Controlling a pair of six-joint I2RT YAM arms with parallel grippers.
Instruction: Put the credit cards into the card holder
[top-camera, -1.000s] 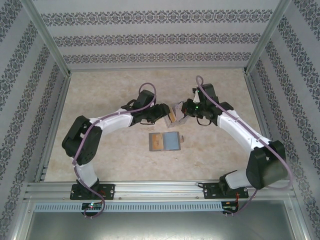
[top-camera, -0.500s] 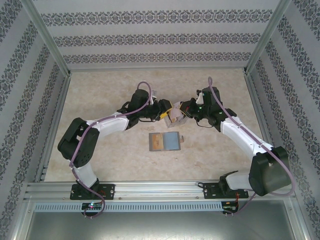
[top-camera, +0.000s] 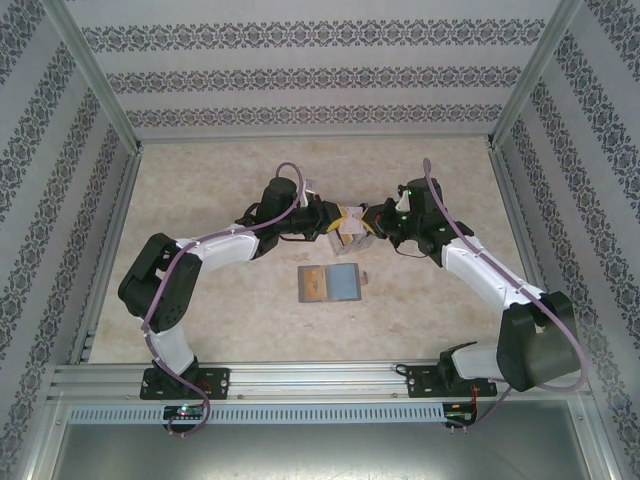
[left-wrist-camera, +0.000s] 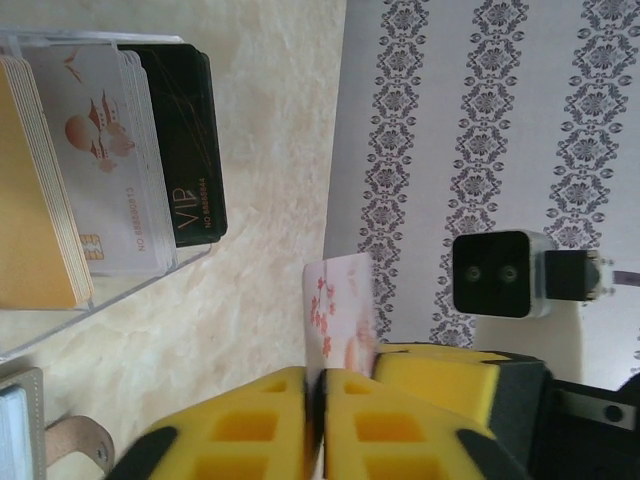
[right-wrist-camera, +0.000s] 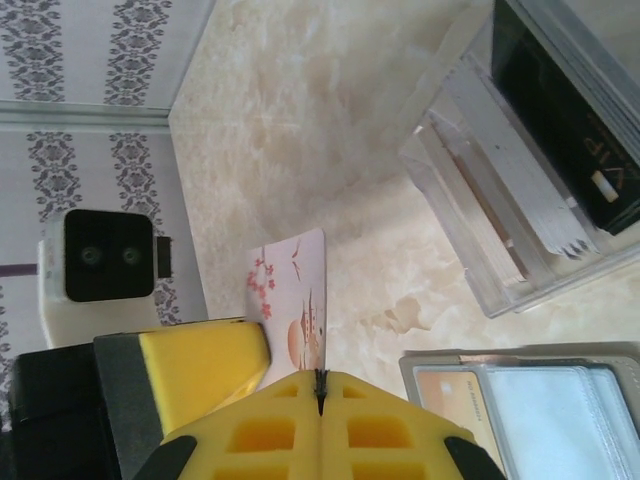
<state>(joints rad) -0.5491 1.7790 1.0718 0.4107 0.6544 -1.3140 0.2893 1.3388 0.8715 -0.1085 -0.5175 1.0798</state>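
Left end effector (left-wrist-camera: 316, 388) and right end effector (right-wrist-camera: 320, 385) both pinch one white blossom-printed plastic credit card (left-wrist-camera: 340, 300); the open flat grey card holder (top-camera: 331, 283) lies on the table (top-camera: 200, 180) toward the bases, about equally near both.

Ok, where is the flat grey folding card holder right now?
In the top view the card holder lies open at mid-table, centred left to right, just on the near side of the clear plastic box of cards.
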